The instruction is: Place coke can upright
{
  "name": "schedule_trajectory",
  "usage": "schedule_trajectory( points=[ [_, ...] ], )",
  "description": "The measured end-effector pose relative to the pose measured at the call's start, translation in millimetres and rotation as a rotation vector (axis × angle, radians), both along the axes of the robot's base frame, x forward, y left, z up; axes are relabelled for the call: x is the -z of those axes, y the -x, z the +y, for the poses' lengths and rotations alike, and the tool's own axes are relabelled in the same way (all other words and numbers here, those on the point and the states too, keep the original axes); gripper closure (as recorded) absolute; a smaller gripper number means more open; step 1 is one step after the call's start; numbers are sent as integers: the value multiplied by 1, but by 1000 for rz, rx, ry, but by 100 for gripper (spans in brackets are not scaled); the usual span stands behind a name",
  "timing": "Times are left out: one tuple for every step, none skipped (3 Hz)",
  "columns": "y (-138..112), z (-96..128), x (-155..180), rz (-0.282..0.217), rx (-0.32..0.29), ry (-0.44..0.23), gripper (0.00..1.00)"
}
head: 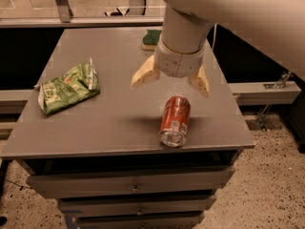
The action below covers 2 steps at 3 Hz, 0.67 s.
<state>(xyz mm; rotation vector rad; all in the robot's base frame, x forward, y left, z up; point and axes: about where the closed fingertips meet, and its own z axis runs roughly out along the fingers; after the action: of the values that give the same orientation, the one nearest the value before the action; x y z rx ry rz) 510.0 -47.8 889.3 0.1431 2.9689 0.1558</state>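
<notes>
On the grey table (119, 116) lies the coke can (174, 120); gripper (172, 80) just behind, spread.

Grey flat-topped desk (71, 132) in a dim room, on a speckled stone floor (274, 185).
The desk's front holds stacked grey drawers (95, 185) with small metal knobs. A pale horizontal beam (262, 92) runs level with the desktop on the right, with darkness above it, and another pale rail (95, 22) crosses behind the far edge. A slanted grey metal post (61, 1) rises at the upper left against lighter flooring. The gripper (171, 86) hangs above the desk's middle, its fingers spread apart.
</notes>
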Motion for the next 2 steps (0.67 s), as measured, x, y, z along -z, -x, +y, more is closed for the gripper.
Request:
schedule_trajectory(
  points=[
    [16,3,14,14,14,-22,0],
    [27,7,24,16,13,-41,0]
  ],
)
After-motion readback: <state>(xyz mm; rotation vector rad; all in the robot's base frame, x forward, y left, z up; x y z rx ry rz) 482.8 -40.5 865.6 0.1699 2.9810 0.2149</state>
